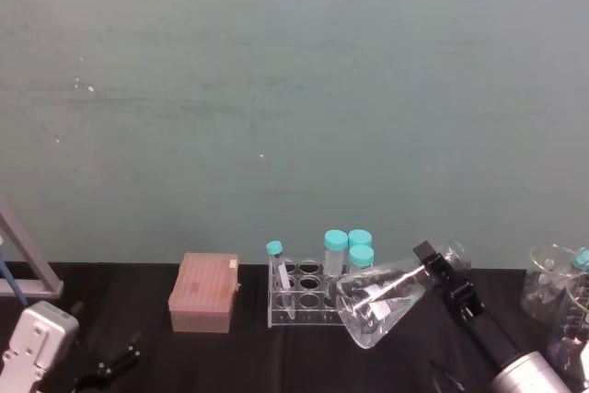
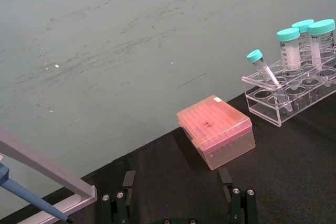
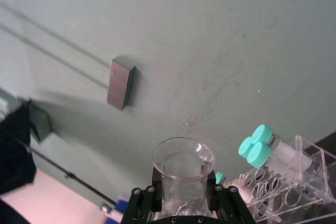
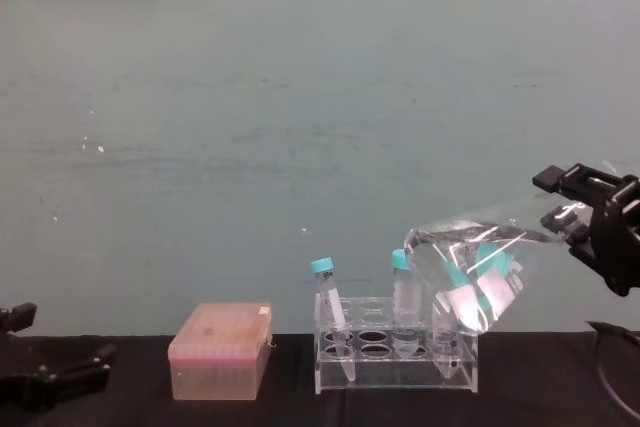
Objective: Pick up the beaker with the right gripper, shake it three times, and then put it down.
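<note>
The beaker (image 1: 382, 306), a clear conical flask, hangs tilted in the air above the black table. Its wide base points left and down and its neck points right. My right gripper (image 1: 440, 269) is shut on the neck. In the chest view the beaker (image 4: 465, 267) floats above the tube rack, with the right gripper (image 4: 572, 202) at its rim end. The right wrist view shows the flared rim of the beaker (image 3: 182, 174) between the right gripper's (image 3: 184, 192) black jaws. My left gripper (image 1: 106, 361) rests open, low at the left.
A clear rack (image 1: 304, 306) with teal-capped tubes stands just left of and behind the flask. A pink translucent box (image 1: 204, 294) sits farther left. More glassware (image 1: 557, 296) stands at the right edge. A grey stand (image 1: 23, 264) is at the far left.
</note>
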`<state>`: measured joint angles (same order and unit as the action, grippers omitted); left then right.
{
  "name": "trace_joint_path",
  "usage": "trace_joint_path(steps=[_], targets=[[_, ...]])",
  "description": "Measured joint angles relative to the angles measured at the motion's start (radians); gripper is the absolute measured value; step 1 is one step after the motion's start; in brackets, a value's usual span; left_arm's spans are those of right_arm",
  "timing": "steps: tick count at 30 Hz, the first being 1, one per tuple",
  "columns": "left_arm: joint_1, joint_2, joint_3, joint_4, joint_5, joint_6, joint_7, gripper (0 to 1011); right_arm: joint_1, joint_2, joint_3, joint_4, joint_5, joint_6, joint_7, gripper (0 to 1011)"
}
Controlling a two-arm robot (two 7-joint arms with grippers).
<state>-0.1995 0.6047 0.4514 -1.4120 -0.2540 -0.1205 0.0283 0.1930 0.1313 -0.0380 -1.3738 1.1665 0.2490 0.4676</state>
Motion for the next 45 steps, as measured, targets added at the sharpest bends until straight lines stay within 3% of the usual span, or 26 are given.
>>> trace_joint_path(steps=[3, 8, 11, 14, 20, 23, 24, 26, 29, 33, 34, 35, 36, 40, 41, 45], targets=[[0.000, 0.000, 0.000, 0.000, 0.000, 0.000, 0.000, 1000, -0.005, -0.014, 0.010, -0.003, 0.044, 0.020, -0.027, 453], [0.000, 0.000, 0.000, 0.000, 0.000, 0.000, 0.000, 1000, -0.008, -0.018, 0.011, -0.010, 0.077, 0.036, -0.056, 453], [0.000, 0.000, 0.000, 0.000, 0.000, 0.000, 0.000, 1000, -0.009, -0.010, 0.003, -0.015, 0.077, 0.037, -0.069, 453], [0.000, 0.000, 0.000, 0.000, 0.000, 0.000, 0.000, 1000, -0.007, 0.026, -0.026, -0.028, 0.035, 0.038, -0.086, 453], [0.000, 0.000, 0.000, 0.000, 0.000, 0.000, 0.000, 1000, 0.025, 0.171, -0.126, -0.079, -0.146, 0.027, -0.117, 453], [0.000, 0.000, 0.000, 0.000, 0.000, 0.000, 0.000, 1000, 0.038, 0.218, -0.155, -0.095, -0.209, 0.015, -0.127, 453], [0.000, 0.000, 0.000, 0.000, 0.000, 0.000, 0.000, 1000, 0.049, 0.254, -0.177, -0.106, -0.257, 0.006, -0.134, 453], [0.000, 0.000, 0.000, 0.000, 0.000, 0.000, 0.000, 1000, 0.060, 0.294, -0.204, -0.116, -0.316, -0.006, -0.141, 453], [0.000, 0.000, 0.000, 0.000, 0.000, 0.000, 0.000, 1000, 0.089, 0.388, -0.271, -0.145, -0.477, -0.032, -0.169, 453], [0.000, 0.000, 0.000, 0.000, 0.000, 0.000, 0.000, 1000, 0.110, 0.452, -0.325, -0.171, -0.621, -0.041, -0.190, 453], [0.000, 0.000, 0.000, 0.000, 0.000, 0.000, 0.000, 1000, 0.122, 0.482, -0.355, -0.183, -0.697, -0.043, -0.201, 453], [0.000, 0.000, 0.000, 0.000, 0.000, 0.000, 0.000, 1000, 0.126, 0.492, -0.366, -0.188, -0.725, -0.043, -0.205, 453], [0.000, 0.000, 0.000, 0.000, 0.000, 0.000, 0.000, 1000, 0.138, 0.518, -0.398, -0.200, -0.798, -0.044, -0.214, 453], [0.000, 0.000, 0.000, 0.000, 0.000, 0.000, 0.000, 1000, 0.159, 0.554, -0.451, -0.220, -0.926, -0.044, -0.231, 453], [0.000, 0.000, 0.000, 0.000, 0.000, 0.000, 0.000, 1000, 0.167, 0.566, -0.473, -0.227, -0.979, -0.044, -0.238, 453], [0.000, 0.000, 0.000, 0.000, 0.000, 0.000, 0.000, 1000, 0.184, 0.586, -0.518, -0.240, -1.097, -0.044, -0.255, 453]])
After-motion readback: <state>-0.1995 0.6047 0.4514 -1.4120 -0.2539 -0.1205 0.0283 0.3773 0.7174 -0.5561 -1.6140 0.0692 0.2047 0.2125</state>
